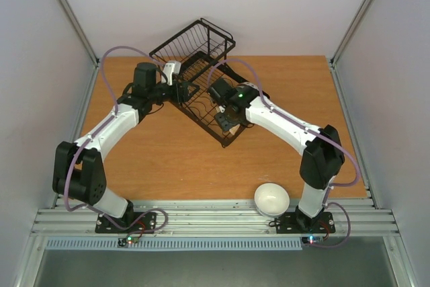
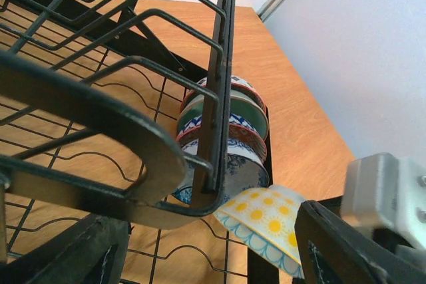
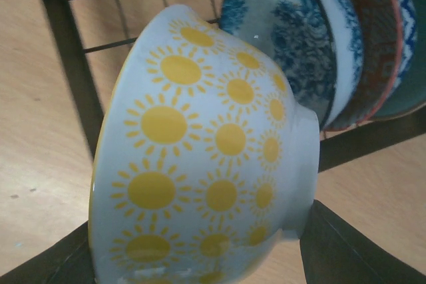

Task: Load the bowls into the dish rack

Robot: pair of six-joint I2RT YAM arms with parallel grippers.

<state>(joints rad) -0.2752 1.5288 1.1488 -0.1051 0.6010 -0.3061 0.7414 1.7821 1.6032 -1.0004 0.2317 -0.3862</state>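
Filling the right wrist view, nearest the lens, is the sun bowl (image 3: 213, 151), white with yellow suns and turned on its side. My right claw (image 3: 200, 257) holds it, with a dark finger at each lower corner of the frame pressed to the bowl. At upper right, just behind it, other bowls stand on edge in a row: a blue bowl (image 3: 286, 51), a red bowl (image 3: 363, 44) and a green bowl (image 3: 407, 58) at the frame's edge. More rims may be packed among them, but I cannot count them for certain.

From above, the rack (image 1: 195, 45) sits askew at top centre of the table (image 1: 175, 159), with both arms reaching into it. In the left wrist view my left claw (image 2: 210, 247) is spread wide, and the rack's thick rim crosses between its fingers. I cannot tell whether it touches the wire.

A white bowl (image 1: 271, 199) sits at lower right of the top view, by the right arm's base and well apart from the rack.

I judge the job mostly done. The sun bowl has yet to be set beside the row, and the white bowl has not been picked up.
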